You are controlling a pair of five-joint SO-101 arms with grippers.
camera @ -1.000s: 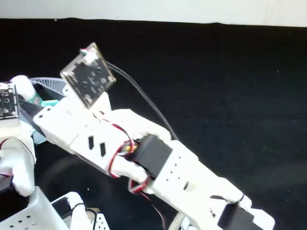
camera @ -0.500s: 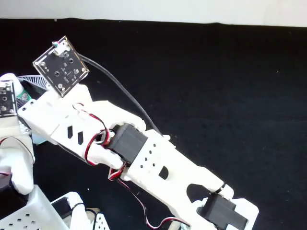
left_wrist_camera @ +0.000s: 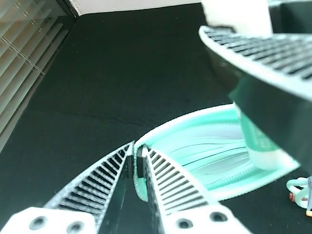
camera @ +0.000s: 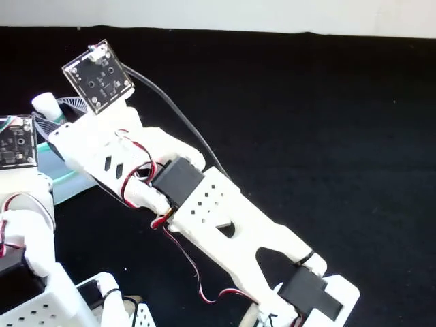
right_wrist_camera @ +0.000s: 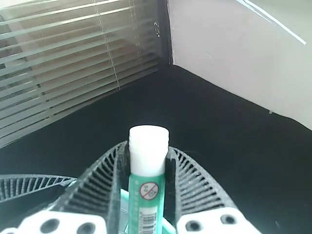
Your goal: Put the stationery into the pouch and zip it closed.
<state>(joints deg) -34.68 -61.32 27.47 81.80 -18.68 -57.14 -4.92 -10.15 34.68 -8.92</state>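
Note:
A glue stick (right_wrist_camera: pixel 147 170) with a white cap and green body stands between the fingers of my right gripper (right_wrist_camera: pixel 147 148), which is shut on it. In the high view the glue stick (camera: pixel 46 104) and right gripper (camera: pixel 58 112) hang at the far left, above the mint pouch (camera: pixel 68 182). The pouch (left_wrist_camera: pixel 204 146) lies open on the black table with its ribbed lining showing. My left gripper (left_wrist_camera: pixel 137 156) is shut on the pouch's near rim. The glue stick (left_wrist_camera: pixel 258 139) hovers over the pouch's opening.
The black table (camera: pixel 306 122) spreads wide to the right of the arms. A white wall (camera: pixel 238 13) runs along the back, and window blinds (right_wrist_camera: pixel 58 58) stand beyond the table's left side. A small mint and red object (left_wrist_camera: pixel 300 190) lies beside the pouch.
My right arm has swung its wrist left and then slightly back, carrying the glue stick over the pouch. The pouch's mint side now shows beneath it.

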